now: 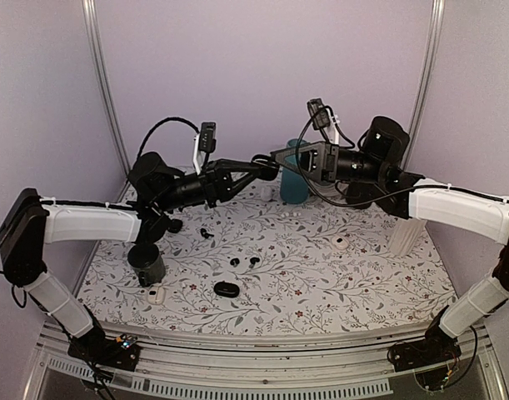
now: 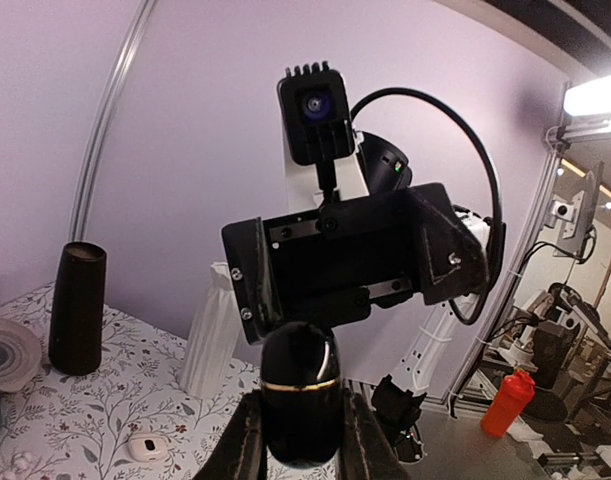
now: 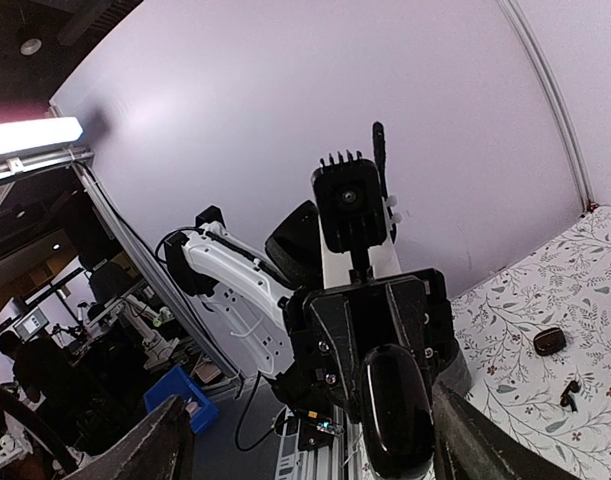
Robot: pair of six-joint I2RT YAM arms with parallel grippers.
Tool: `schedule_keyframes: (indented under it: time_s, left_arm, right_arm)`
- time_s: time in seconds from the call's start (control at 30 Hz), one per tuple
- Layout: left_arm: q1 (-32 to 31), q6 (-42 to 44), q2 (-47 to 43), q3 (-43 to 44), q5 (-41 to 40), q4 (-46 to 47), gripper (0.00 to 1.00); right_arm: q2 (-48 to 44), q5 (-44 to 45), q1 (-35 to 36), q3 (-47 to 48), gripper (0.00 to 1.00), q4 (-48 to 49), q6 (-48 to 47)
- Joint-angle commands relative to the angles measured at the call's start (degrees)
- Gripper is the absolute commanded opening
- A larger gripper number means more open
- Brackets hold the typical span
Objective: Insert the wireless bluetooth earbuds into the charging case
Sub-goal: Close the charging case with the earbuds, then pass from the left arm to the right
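**Left gripper** [image 2: 300, 420]: clenched on the charging case [image 2: 298, 395]. The fingers [image 2: 243, 445] press both flanks of the case. The case is a glossy black pebble with a thin gold band around it. It is held in the air above the rear middle of the table [image 1: 362, 283], with its rounded end towards the opposite arm.

**Right gripper** [image 3: 310, 430]: released. The fingers [image 3: 160, 440] stand wide apart, 1 on each side of the case, and neither touches it. The 2 grippers face each other nose to nose.

**Earbuds** [image 1: 234, 262]: 2 tiny black pieces lie side by side on the floral table surface. They are well below and in front of the raised case, and neither gripper touches them. A small black item [image 1: 206, 232] lies to their left rear and is too small to identify.

**Other items on the table:**
- A second black case [image 1: 225, 289] lies just in front of the earbuds.
- A white case [image 1: 157, 295] is at the front left, beside a black cylinder [image 1: 146, 264].
- Another white case [image 1: 340, 242] is on the right.
- A teal cup [image 1: 294, 187] stands at the rear.
- A white ribbed vase [image 1: 406, 235] stands at the far right.
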Motion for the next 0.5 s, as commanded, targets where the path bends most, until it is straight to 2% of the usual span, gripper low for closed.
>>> schedule_keyframes:
  time_s: [0.0, 0.2, 0.47]
  left_arm:
    - [1.2, -5.6, 1.0, 0.0, 1.4, 5.6, 0.00]
    - [1.2, -10.3, 3.1, 1.2, 2.0, 8.4, 0.00]
    - [1.3, -11.6, 4.2, 1.7, 1.6, 8.4, 0.00]
  right_arm:
    - [-0.8, 1.9, 0.0, -1.3, 0.78, -1.5, -2.1]
    - [-1.1, 3.3, 0.0, -1.6, 0.61, -3.2, -3.1]
    - [-1.3, 4.6, 0.1, -2.3, 0.41, -4.7, -3.7]
